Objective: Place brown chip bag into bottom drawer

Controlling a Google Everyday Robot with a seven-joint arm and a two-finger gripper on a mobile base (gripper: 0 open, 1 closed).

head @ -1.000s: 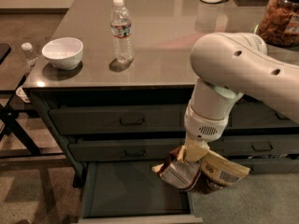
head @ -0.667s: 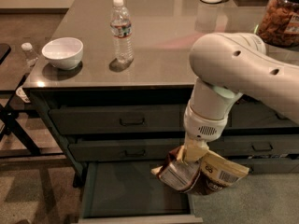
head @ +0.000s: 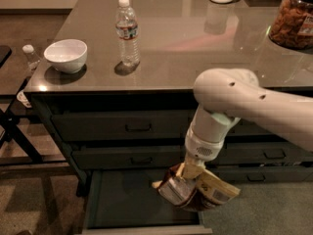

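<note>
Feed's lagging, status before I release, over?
Gripper shut on brown chip bag, above right end of open bottom drawer. Bag juts past its right edge. Visible floor bare.

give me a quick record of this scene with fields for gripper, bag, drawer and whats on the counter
gripper: gripper low, over the open drawer's right side, shut on the brown chip bag
bag: brown chip bag hangs crumpled at the drawer's right front corner, not yet released
drawer: bottom drawer pulled open, inside bare
top: countertop holds water bottle, white bowl, jar of brown snacks
</note>
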